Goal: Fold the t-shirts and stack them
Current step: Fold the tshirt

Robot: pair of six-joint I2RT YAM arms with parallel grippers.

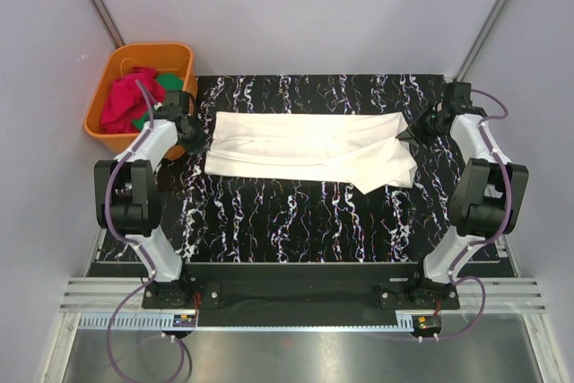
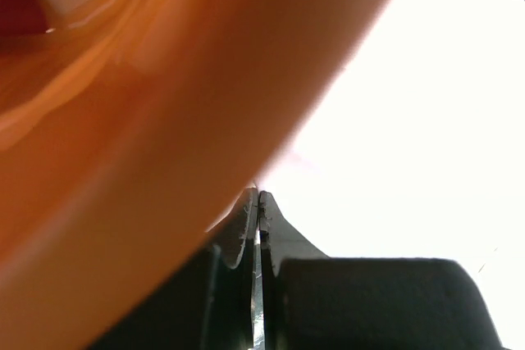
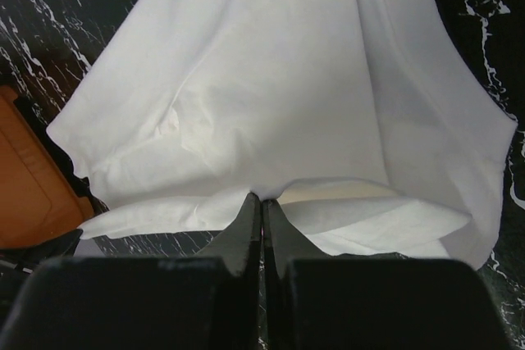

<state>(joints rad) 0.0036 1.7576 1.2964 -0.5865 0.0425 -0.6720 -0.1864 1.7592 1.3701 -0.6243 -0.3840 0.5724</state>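
The cream-white t-shirt (image 1: 309, 148) lies folded into a long strip across the black marbled table. My left gripper (image 1: 199, 134) is at the strip's left end, and in the left wrist view its jaws (image 2: 259, 194) are shut together right where the bright white cloth (image 2: 410, 120) meets them. At the strip's right end, my right gripper (image 1: 405, 134) is shut on the shirt's edge; the white cloth (image 3: 246, 79) puckers into the closed tips (image 3: 262, 197). A red t-shirt (image 1: 126, 100) sits bunched in the orange tub.
The orange tub (image 1: 184, 53) stands at the table's back left, close beside my left gripper; its wall (image 2: 123, 161) fills most of the left wrist view. A green cloth (image 1: 166, 85) lies in it too. Grey walls enclose the table.
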